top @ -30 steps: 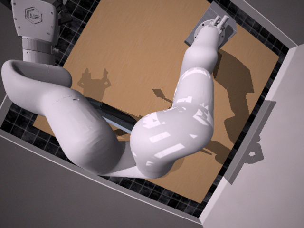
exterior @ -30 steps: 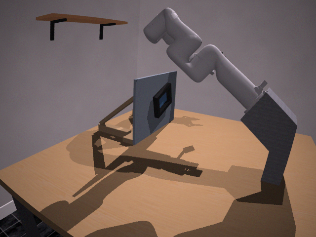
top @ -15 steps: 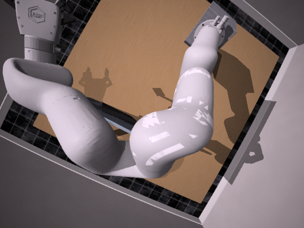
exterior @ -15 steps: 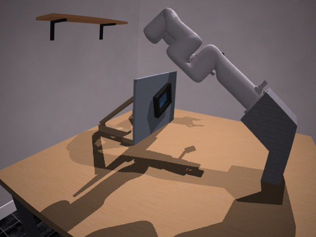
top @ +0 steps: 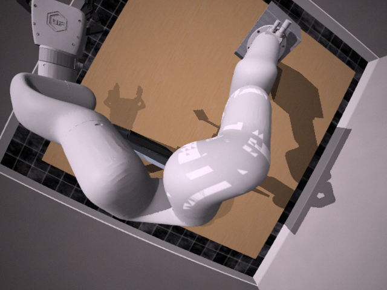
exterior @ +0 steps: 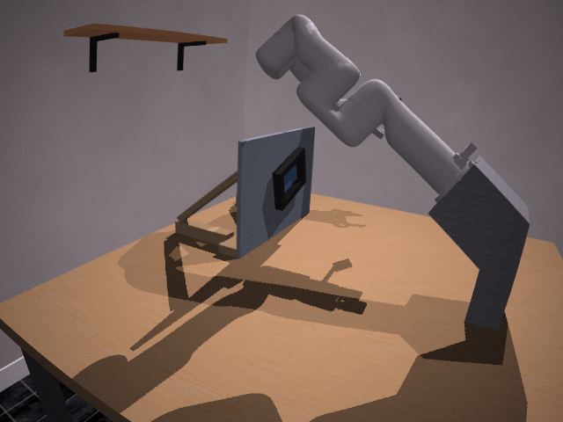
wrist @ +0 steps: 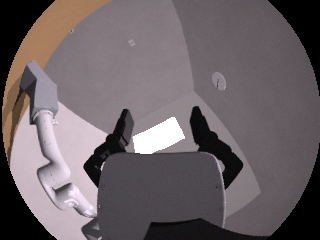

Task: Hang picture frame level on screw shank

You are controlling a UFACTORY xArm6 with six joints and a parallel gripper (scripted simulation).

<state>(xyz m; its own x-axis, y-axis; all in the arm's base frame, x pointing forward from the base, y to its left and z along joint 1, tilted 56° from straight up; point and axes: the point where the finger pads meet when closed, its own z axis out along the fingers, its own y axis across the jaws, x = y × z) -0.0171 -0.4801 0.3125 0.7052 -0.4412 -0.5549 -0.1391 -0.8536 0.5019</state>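
Wooden table [top: 162,46] [exterior: 340,372]: the broadest item, pale tan with fine grain; its middle was covered from above by the arm.
Arm [top: 218,156] [exterior: 359,109] [wrist: 50,172]: glossy white, rounded links, mounted on a grey angular pedestal [top: 260,23] [exterior: 491,227] [wrist: 44,92]; it reached high over the table.
Blue-grey panel [top: 150,158] [exterior: 254,191]: flat, upright, braced behind by a wooden support [exterior: 204,229]; largely hidden in the top view.
Wall shelf [exterior: 149,35]: orange-brown board on two black brackets.
Gripper [top: 90,19] [wrist: 161,114]: fully spread, released, with nothing between its black fingers; partly cut off in the top view, and out of sight in the exterior view.
Picture frame [top: 150,144] [exterior: 277,188]: black, rectangular, with a blue centre; it stood against the panel's front face, its edges slanting in the exterior view. Its seating could not be told, the screw being hidden.
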